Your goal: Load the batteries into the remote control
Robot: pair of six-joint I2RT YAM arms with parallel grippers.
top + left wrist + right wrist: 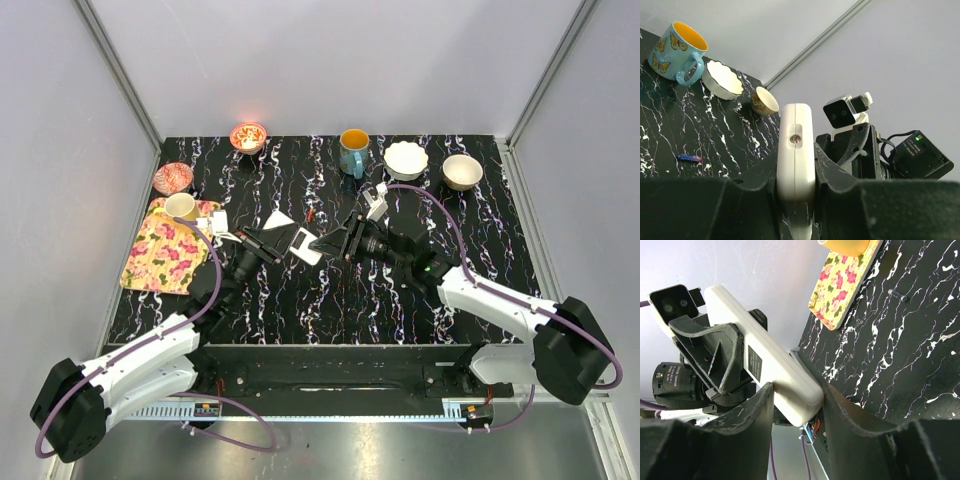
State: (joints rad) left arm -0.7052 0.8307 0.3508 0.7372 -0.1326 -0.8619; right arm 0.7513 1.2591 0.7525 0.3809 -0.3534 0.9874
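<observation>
The white remote control [305, 245] is held above the table's middle between both grippers. My left gripper [796, 185] is shut on the remote's middle; in the left wrist view I see the remote [796, 150] end-on between the fingers. My right gripper [797, 400] is part open around one end, with the remote's plain back and dark label [760, 352] showing. A reddish battery [312, 214] lies on the table behind the remote. The remote's other end shows behind the left gripper [285, 243].
A butterfly mug [353, 152], a white bowl [406, 160] and a tan bowl [462, 171] stand at the back right. A red bowl [248, 136] and a patterned bowl [173, 178] stand at the back left. A floral board [160, 255] with a cup [181, 206] lies left.
</observation>
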